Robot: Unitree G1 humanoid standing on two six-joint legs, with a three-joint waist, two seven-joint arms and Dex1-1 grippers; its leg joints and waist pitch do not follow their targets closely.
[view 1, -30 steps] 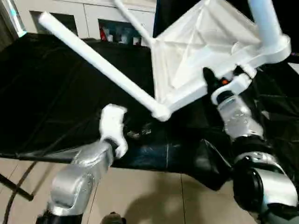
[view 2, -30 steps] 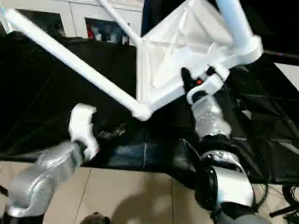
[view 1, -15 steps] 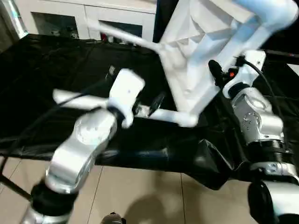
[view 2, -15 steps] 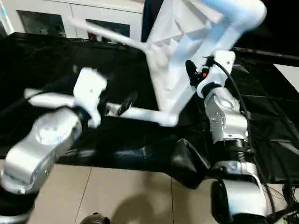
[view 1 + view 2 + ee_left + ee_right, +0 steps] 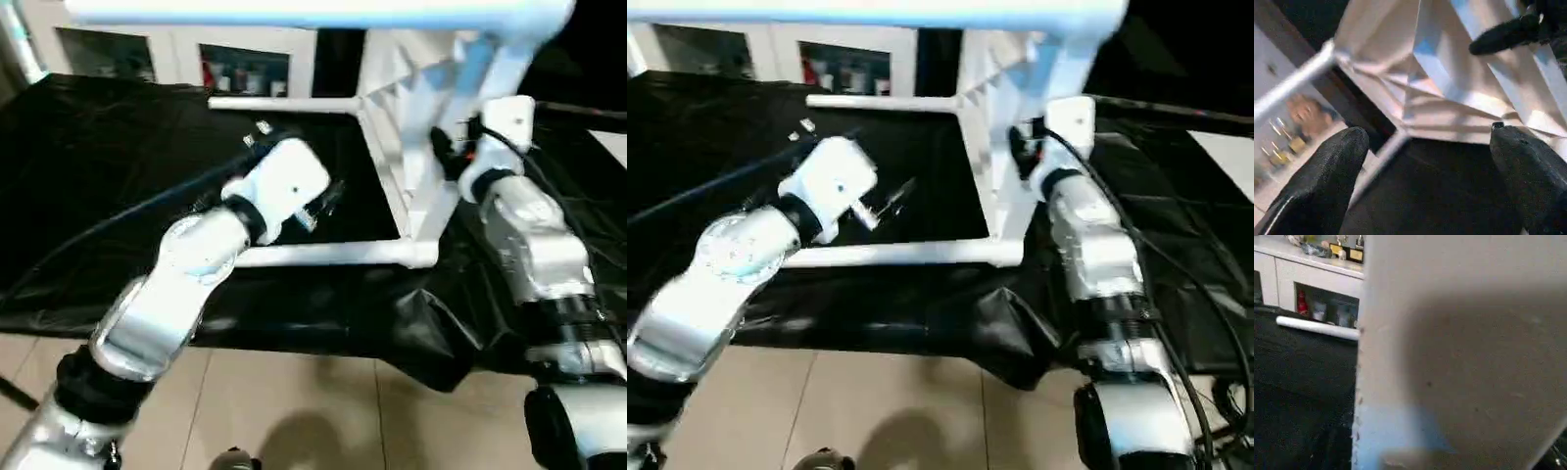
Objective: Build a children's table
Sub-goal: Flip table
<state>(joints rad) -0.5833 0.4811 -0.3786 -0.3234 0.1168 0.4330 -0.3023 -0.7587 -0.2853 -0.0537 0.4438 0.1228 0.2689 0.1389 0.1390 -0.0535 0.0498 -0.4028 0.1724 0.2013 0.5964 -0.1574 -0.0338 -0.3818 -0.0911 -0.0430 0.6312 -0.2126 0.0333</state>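
The children's table stands on its side on the black cloth: its white tabletop (image 5: 407, 127) is seen edge-on, its ribbed underside (image 5: 1449, 88) towards my left arm. Three white legs stick out leftward: one high up (image 5: 294, 12), one further back (image 5: 284, 103), one low near the cloth (image 5: 333, 255). My right gripper (image 5: 446, 147) is shut on the tabletop's rim, one black finger (image 5: 1503, 36) lying on the ribs. My left gripper (image 5: 325, 199) hovers open just above the low leg, with nothing between its fingers (image 5: 1327, 181).
The black-draped work table (image 5: 98, 166) spreads to the left and back, its cloth hanging over the front edge (image 5: 411, 333). White cabinets (image 5: 147, 49) stand behind. A cable (image 5: 118, 220) trails from my left wrist. Tiled floor (image 5: 294, 401) lies below.
The tabletop has swung from a tilt to standing on its side, turning the legs level. My left arm has risen from the front edge towards the underside.
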